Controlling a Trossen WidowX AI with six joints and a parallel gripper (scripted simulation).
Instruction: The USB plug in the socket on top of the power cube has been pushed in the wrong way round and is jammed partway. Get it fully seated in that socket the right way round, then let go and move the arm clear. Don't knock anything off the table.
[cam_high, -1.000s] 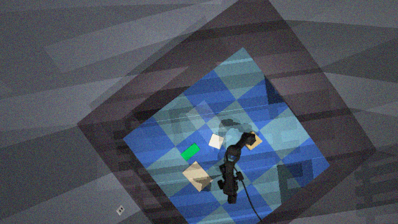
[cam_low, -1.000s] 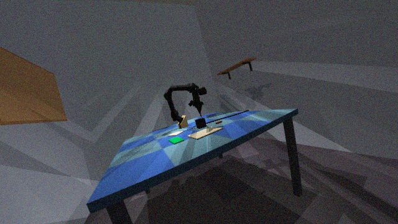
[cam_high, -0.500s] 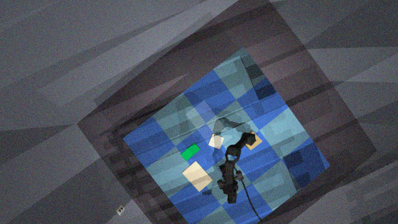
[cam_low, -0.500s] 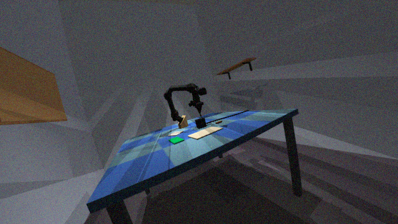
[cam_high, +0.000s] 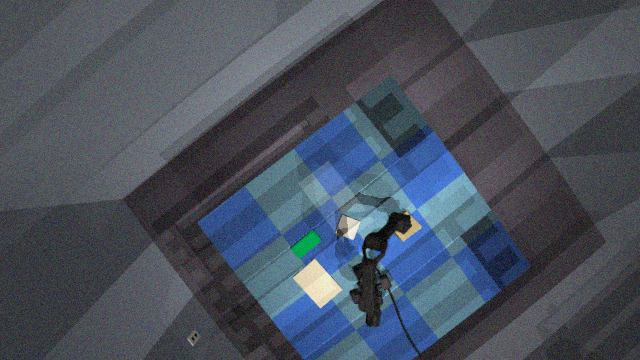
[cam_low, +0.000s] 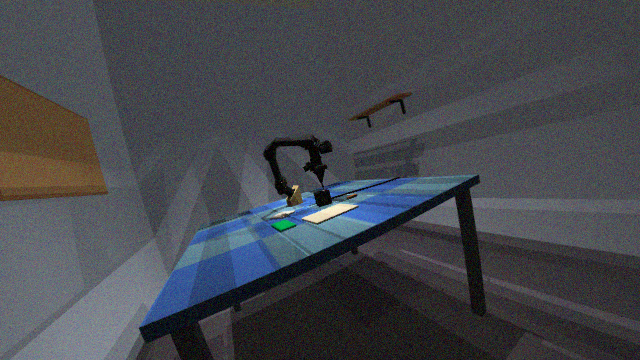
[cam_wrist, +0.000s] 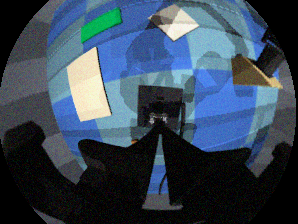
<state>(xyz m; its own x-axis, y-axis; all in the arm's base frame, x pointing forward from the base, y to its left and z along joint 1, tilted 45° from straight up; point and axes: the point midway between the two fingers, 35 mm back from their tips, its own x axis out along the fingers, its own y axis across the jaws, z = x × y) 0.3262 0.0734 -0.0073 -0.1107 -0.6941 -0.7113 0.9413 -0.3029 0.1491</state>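
The black power cube (cam_low: 323, 198) (cam_wrist: 160, 95) stands upright on the table. Its dark top faces the wrist camera. My gripper (cam_low: 323, 187) (cam_wrist: 160, 129) points down at the cube's top, its fingertips together at the near part of that face. It is shut on the USB plug, of which only a small pale metallic glint (cam_wrist: 159, 119) shows just beyond the tips. The plug's dark body is hidden by the fingers. How deep it sits and which way round it is cannot be told. In the overhead view the arm covers the cube.
A cream board (cam_high: 317, 283) (cam_low: 330, 213) (cam_wrist: 90, 86), a green block (cam_high: 306, 244) (cam_low: 283, 225) (cam_wrist: 101, 25) and a white piece (cam_high: 351, 227) (cam_wrist: 175, 22) lie near. A tan wedge (cam_low: 295, 196) (cam_wrist: 247, 75) stands by the arm's base. A black cable (cam_high: 400, 312) runs to the table edge.
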